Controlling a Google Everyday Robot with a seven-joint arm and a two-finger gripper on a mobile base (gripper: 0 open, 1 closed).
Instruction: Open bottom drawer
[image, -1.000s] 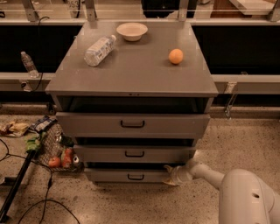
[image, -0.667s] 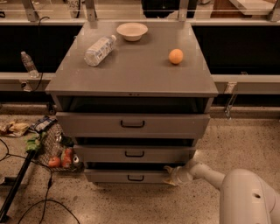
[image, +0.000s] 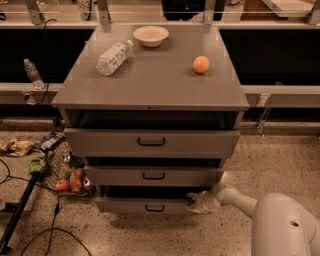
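Observation:
The bottom drawer (image: 125, 205) is the lowest and smallest grey front of the cabinet, with a small black bar handle (image: 154, 208). It stands a little out from the cabinet, like the two fronts above it. My gripper (image: 196, 202) is at the drawer's right end, low near the floor, at the end of my white arm (image: 280, 225) that reaches in from the lower right. It touches or sits right against the drawer's right edge.
The cabinet top (image: 150, 80) holds a plastic bottle (image: 113, 57) on its side, a white bowl (image: 150, 35) and an orange (image: 201, 64). A mesh bag of items (image: 62, 170), cables and a black pole (image: 20, 210) lie on the floor at left.
The bottom drawer front and my gripper seem to have shifted very slightly outward; otherwise nothing has visibly moved.

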